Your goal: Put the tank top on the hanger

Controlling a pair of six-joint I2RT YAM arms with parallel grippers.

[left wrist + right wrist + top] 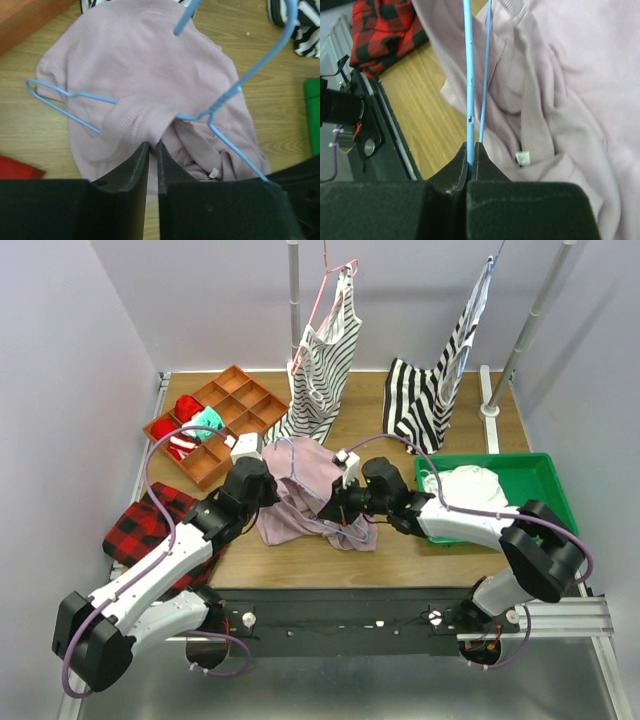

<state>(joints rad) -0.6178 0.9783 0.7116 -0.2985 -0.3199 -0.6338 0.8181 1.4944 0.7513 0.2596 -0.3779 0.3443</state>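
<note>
The tank top (300,490) lies heaped mid-table, with the hanger (468,75) partly buried in it.
The right gripper (471,150) clamps the hanger's wire; the left gripper (153,146) is nearly closed at a fabric fold, grip unclear; a plaid cloth (150,525) lies to the left.

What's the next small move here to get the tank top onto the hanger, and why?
Probably the left gripper should draw its pinched fold of the tank top along the hanger toward the wire's bare end, while the right gripper holds the hanger steady: that shoulder lies uncovered on the fabric.
</note>
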